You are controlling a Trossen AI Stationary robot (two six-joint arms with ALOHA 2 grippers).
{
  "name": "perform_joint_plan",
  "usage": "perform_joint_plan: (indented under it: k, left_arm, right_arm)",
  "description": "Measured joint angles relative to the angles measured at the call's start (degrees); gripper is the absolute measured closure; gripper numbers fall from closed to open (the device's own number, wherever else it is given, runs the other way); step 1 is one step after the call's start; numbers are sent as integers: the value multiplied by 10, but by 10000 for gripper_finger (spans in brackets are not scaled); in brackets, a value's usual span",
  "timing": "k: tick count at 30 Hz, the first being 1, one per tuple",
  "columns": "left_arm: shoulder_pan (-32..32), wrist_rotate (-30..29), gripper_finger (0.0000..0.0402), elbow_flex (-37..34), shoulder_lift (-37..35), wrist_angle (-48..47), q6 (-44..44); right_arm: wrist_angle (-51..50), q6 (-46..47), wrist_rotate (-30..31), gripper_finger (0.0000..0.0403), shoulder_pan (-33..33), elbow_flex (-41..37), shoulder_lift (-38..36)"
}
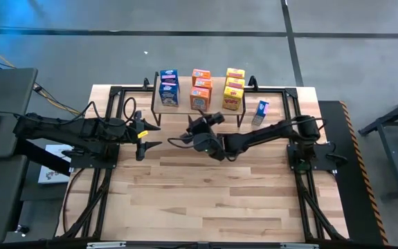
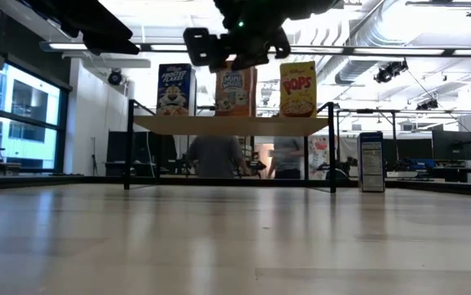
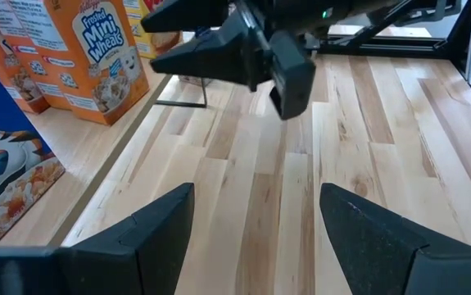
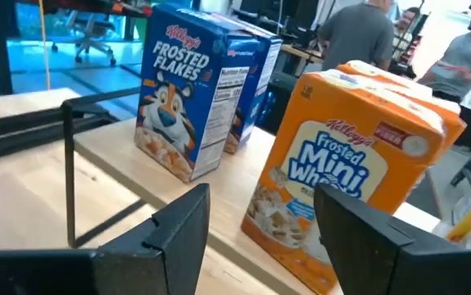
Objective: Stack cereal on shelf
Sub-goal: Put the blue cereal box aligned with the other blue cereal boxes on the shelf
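Observation:
The shelf stands at the table's far middle, its plank on black wire legs. On it the cereal stands upright in rows: two blue boxes, three orange boxes and three yellow boxes. Another blue box stands upright on the table, right of the shelf. My right gripper hovers open just in front of the front orange box, apart from it, with nothing between its fingers. My left gripper waits open left of it, above the table.
Black frame rails run along the table's edges. Bare wood fills the near half of the table. People stand in the room beyond the shelf.

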Motion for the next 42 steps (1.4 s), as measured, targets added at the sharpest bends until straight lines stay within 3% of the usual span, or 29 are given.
perform_joint_plan:
  k: [8,12,33,42]
  left_arm:
    - [0,0,145,0,0,0,0]
    - [0,0,145,0,0,0,0]
    - [0,0,145,0,0,0,0]
    - [0,0,145,0,0,0,0]
  right_arm:
    - [-150,79,-30,189,9,-3,-55]
    - [-195,136,-29,189,14,-43,-101]
    - [-177,419,-14,189,66,-376,-354]
    - [-186,476,9,189,63,-429,-389]
